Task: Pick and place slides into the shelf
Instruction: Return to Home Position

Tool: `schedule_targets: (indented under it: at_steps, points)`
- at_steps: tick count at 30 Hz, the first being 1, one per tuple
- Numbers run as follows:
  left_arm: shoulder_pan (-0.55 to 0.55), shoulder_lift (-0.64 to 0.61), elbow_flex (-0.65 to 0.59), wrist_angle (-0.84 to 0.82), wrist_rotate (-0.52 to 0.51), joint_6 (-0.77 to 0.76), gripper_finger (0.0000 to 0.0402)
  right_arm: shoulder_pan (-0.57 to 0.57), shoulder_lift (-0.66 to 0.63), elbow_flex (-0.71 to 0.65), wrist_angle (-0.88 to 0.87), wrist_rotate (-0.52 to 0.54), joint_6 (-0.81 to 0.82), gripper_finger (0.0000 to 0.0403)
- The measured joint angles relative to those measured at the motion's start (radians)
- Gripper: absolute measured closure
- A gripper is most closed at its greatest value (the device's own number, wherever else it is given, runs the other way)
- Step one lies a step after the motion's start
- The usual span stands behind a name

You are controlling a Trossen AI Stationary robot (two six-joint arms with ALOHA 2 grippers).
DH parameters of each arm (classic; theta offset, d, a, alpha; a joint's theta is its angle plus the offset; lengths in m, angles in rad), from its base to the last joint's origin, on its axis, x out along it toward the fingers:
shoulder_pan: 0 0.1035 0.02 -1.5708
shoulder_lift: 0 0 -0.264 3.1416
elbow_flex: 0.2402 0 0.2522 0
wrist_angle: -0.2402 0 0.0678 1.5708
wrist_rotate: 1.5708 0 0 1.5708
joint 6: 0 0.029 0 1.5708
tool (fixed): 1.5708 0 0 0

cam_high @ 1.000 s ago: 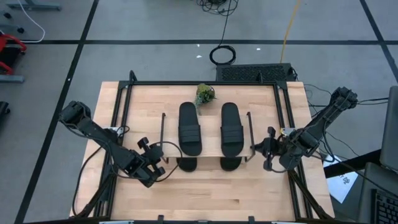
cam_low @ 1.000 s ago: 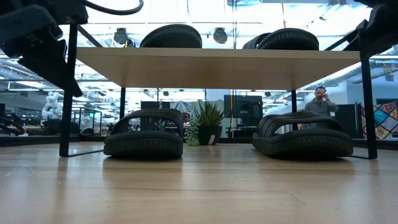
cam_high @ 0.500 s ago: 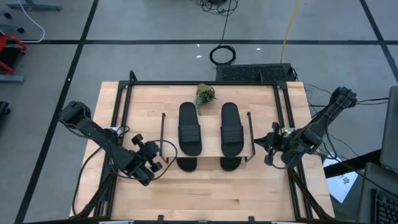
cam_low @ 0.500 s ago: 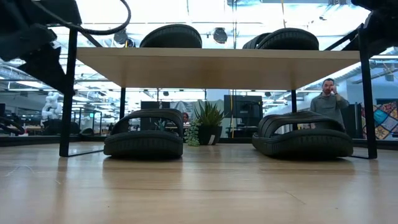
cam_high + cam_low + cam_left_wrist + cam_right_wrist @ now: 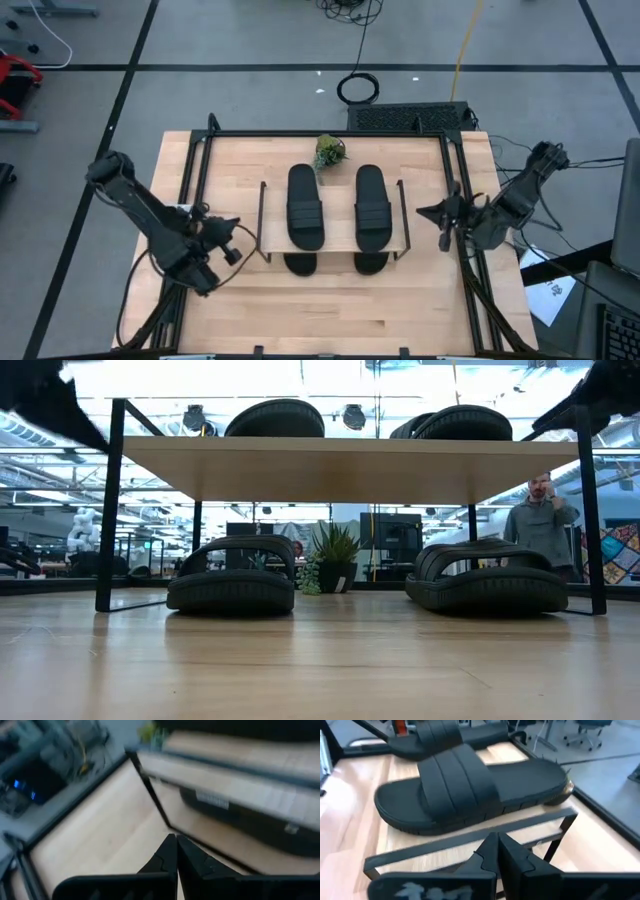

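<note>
High view: the shelf [image 5: 337, 222] stood at the middle of the worktop [image 5: 330, 315], at 3 o'clock from my left tool [image 5: 226, 240] and at 9 o'clock from my right tool [image 5: 440, 214]. All four slides lay with their long axes running 12 to 6. The upper left slide [image 5: 305, 205] and upper right slide [image 5: 372, 207] rested side by side on the top board. In the low view the lower left slide [image 5: 231, 585] and lower right slide [image 5: 487, 582] sat under that board, each inside the wire legs, and only their ends showed at the shelf's 6 o'clock edge from above. A small plant [image 5: 329, 151] stood just off the shelf at 12 o'clock.

My right tool was the nearer of the two, close beside the shelf's 3 o'clock legs but not touching them. My left tool hung apart from the 9 o'clock legs, over bare wood.

In both wrist views my fingers met at their tips: each tool was clenched on nothing, touching neither slide nor shelf.

I judged the placing done. What mattered for drawing home was the right tool's clearance from those legs, so I meant to pull it toward 3 o'clock, away from the shelf.
</note>
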Motion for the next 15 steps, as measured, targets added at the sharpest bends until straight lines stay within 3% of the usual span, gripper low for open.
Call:
schedule_targets:
  at_steps: [6,10,15]
  points:
    - [-0.068,-0.115,0.0,0.007,-0.205,0.114,0.0401,0.0,-0.059,0.034,0.039,0.082,-0.127,0.0403]
    - [-0.121,-0.171,0.0,0.098,-0.349,0.285,0.0401,0.0,-0.061,0.037,0.231,0.096,-0.358,0.0403]
    - [-0.181,-0.225,0.0,0.291,-0.453,0.589,0.0401,0.0,-0.055,0.038,0.582,-0.045,-0.696,0.0403]
